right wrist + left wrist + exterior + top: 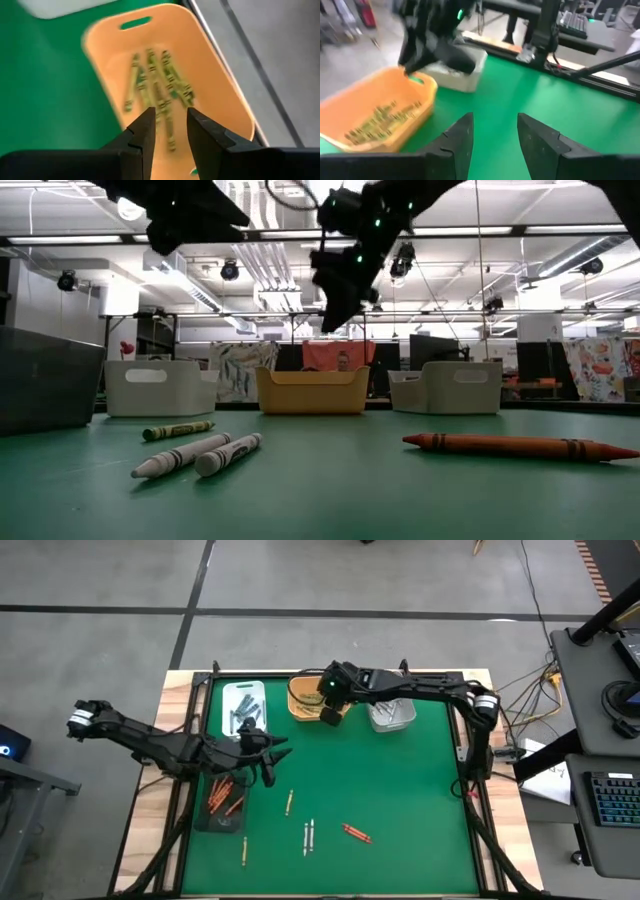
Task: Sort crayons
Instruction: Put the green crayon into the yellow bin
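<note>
Two pincers apart, both empty, right pincer (167, 131) over orange tray (215, 75)
We fear left pincer (492, 135), gaping mid-table, may bump crayons (308, 836) lying loose

green-topped table (400, 790): three plastic trays at 12 o'clock, dark tray (222, 802) at 9 o'clock, loose crayons (309, 835) at 6 o'clock.

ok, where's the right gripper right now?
In the high view the right gripper hangs at the table's far side, over the edge of the orange bin, between the left white tray and the right white bin.
</note>
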Motion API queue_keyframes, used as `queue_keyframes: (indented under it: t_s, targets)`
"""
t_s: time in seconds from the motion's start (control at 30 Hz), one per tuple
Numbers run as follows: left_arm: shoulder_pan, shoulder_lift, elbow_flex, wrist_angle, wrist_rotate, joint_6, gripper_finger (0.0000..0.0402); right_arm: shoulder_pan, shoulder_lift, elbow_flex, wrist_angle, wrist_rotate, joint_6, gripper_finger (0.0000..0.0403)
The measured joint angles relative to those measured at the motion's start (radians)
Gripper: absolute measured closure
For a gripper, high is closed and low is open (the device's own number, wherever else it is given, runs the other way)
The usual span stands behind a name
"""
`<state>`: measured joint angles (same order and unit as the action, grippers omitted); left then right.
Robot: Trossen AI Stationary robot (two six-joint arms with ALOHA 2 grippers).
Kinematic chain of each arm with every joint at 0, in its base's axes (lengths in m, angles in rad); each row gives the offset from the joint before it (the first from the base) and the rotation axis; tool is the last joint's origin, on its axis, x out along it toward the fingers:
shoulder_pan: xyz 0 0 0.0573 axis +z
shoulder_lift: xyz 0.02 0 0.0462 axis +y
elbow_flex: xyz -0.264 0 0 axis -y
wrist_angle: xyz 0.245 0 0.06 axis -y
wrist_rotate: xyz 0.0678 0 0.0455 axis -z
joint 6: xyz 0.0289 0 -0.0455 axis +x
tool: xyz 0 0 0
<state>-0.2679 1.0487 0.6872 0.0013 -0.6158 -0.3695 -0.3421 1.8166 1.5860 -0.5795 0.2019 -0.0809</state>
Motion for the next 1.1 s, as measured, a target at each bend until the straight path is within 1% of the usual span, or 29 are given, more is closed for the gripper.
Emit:
queue_keyframes:
  t_s: [0.23, 0.33, 0.53, 0.67, 0.77, 0.83, 1.0, 1.1]
  targets:
    - [-0.018, 0.034, 0.0, -0.097, 0.034, -0.222, 0.0267, 0.11, -0.049, -0.006, -0.145, -0.001, 0.058, 0.0301]
    - [-0.027, 0.051, 0.0, -0.131, 0.047, -0.311, 0.0267, 0.163, -0.069, -0.017, -0.18, 0.0, 0.072, 0.0301]
    - [-0.05, 0.108, 0.0, -0.144, 0.138, -0.456, 0.0267, 0.273, -0.106, -0.057, -0.202, 0.0, 0.106, 0.0301]
    - [-0.08, 0.175, 0.01, -0.159, 0.182, -0.54, 0.0267, 0.34, -0.131, -0.069, -0.219, 0.0, 0.123, 0.0301]
    - [-0.108, 0.241, 0.059, -0.201, 0.187, -0.583, 0.0267, 0.382, -0.149, -0.077, -0.227, 0.0, 0.126, 0.0301]
    - [-0.124, 0.287, 0.109, -0.259, 0.189, -0.6, 0.0267, 0.407, -0.161, -0.078, -0.231, 0.0, 0.136, 0.0301]
    - [-0.151, 0.432, 0.263, -0.513, 0.189, -0.679, 0.0267, 0.457, -0.177, -0.084, -0.248, 0.0, 0.153, 0.0301]
    - [-0.165, 0.526, 0.339, -0.657, 0.19, -0.741, 0.0267, 0.483, -0.19, -0.088, -0.311, 0.0, 0.185, 0.0301]
